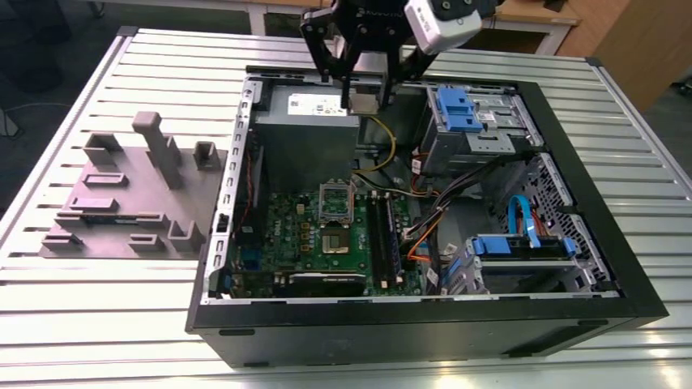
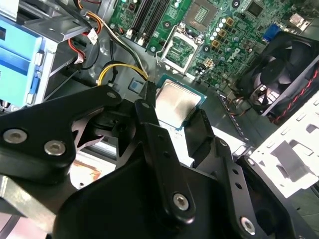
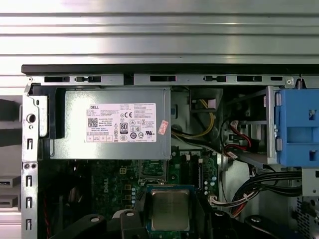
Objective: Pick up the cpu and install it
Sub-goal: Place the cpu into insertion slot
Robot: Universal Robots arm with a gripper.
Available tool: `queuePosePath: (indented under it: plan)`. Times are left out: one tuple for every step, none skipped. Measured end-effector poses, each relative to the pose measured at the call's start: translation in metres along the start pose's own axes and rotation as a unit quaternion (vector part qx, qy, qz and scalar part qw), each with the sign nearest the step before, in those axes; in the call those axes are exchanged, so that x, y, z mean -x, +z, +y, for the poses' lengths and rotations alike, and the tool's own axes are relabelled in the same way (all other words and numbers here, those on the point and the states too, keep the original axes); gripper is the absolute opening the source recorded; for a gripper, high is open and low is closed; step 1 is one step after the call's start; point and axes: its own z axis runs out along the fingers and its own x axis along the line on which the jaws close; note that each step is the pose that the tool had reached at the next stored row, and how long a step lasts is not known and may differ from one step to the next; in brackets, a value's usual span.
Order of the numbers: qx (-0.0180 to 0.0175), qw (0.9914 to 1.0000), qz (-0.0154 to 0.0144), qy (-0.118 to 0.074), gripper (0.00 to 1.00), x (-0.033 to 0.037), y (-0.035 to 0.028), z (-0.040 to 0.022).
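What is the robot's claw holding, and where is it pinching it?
The gripper holds the cpu, pinched by two opposite edges between its fingers, above the open computer case.

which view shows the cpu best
The first wrist view: the cpu faces the camera squarely, metal top and rim clear. The second wrist view shows it tilted, partly behind the fingers. The exterior view shows it small, in the gripper.
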Motion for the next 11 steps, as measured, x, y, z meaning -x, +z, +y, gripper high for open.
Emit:
queuePosePath:
  plan:
    - [0.0,1.0,0.0,0.0,0.47,0.0,0.0008,-0.0001]
    - [0.0,1.0,0.0,0.0,0.47,0.0,0.0015,-0.0002]
    - [-0.0001,1.0,0.0,0.0,0.47,0.0,0.0021,-0.0002]
    - [0.0,1.0,0.0,0.0,0.47,0.0,0.0026,-0.0003]
    - [-0.0001,1.0,0.0,0.0,0.47,0.0,0.0028,-0.0003]
    - [-0.0001,1.0,0.0001,0.0,0.47,0.0,0.0029,-0.0003]
    - [-0.0001,1.0,0.0,0.0,0.47,0.0,0.0033,-0.0003]
    - [-0.0001,1.0,0.0,0.0,0.47,0.0,0.0041,-0.0004]
    - [0.0,1.0,0.0,0.0,0.47,0.0,0.0042,-0.0004]
    - [0.0,1.0,0.0,0.0,0.47,0.0,0.0044,-0.0004]
    - [0.0,1.0,0.0,0.0,0.47,0.0,0.0047,-0.0004]
